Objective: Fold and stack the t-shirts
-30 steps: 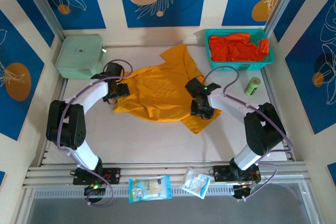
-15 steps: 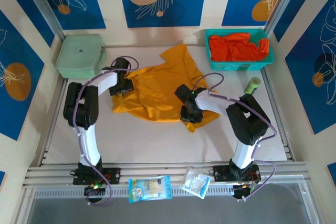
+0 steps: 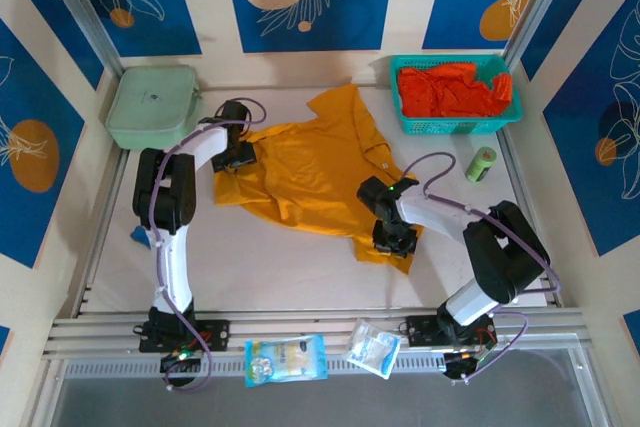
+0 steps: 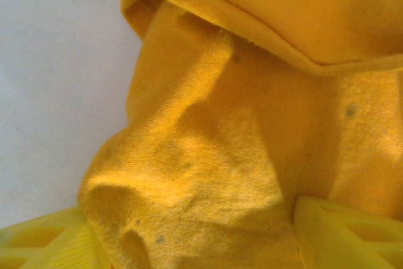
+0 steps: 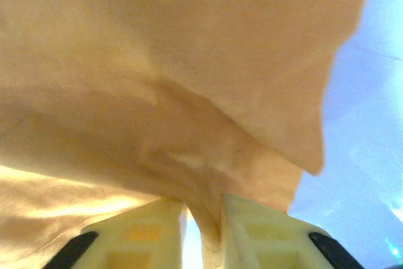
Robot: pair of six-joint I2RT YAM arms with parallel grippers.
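Two end effectors are on one mustard-yellow t-shirt [image 3: 300, 172], which lies spread and creased across the middle of the table [image 3: 300, 277].

Left end effector [image 3: 240, 155]: positioned at the shirt's left edge, near the pale green box [image 3: 152, 107]. In its wrist view the fingers [image 4: 346, 234] stand wide apart. A thick wad of yellow cloth fills the gap and touches both. Whether they press it firmly cannot be told.

Right end effector [image 3: 397, 239]: positioned at the shirt's near right corner. In its wrist view the two fingers are nearly together and pinch a thin fold of the cloth, which drapes above them.

The red-orange t-shirts [image 3: 455, 87] lie crumpled in the teal basket [image 3: 450, 127] at the far right of the table, apart from the yellow one. A green cylinder [image 3: 482, 164] sits on the table just near of the basket.
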